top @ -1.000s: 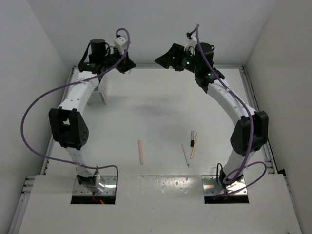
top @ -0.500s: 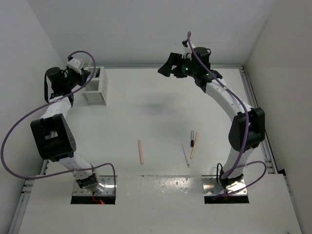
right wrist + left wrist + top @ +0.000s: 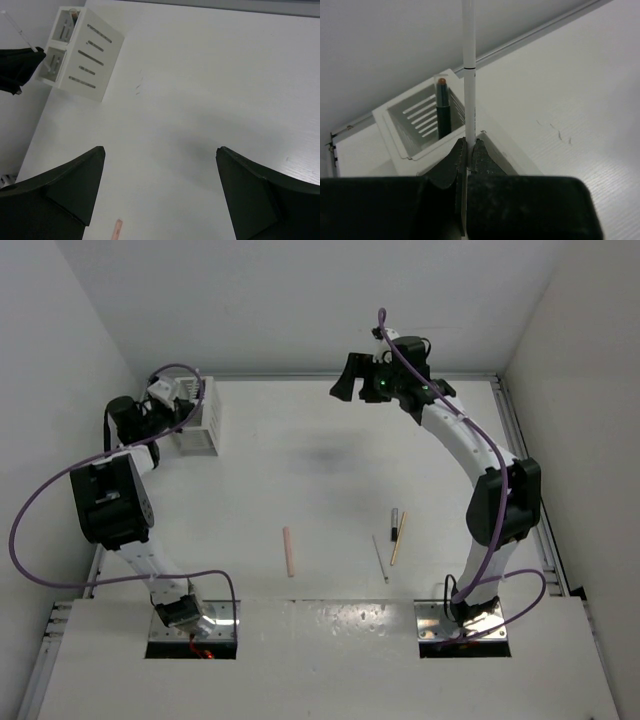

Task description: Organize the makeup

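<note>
At the far left of the desk (image 3: 330, 470), the left gripper (image 3: 469, 150) is closed tight on a pale stick (image 3: 468, 60), held upright at the open top of the white slatted box (image 3: 395, 125). The stick is over the compartment next to the one where a black stick (image 3: 442, 107) with a brownish tip stands, and its lower end is hidden by the fingers. Toward the near middle, a pink stick (image 3: 289, 551) lies alone. The right gripper (image 3: 159, 150) hangs high over the far side, spread wide with nothing in it. Below it to the right, a thin white stick (image 3: 381, 558), a short black-and-white stick (image 3: 394, 523) and a tan wooden stick (image 3: 397, 540) lie close together.
</note>
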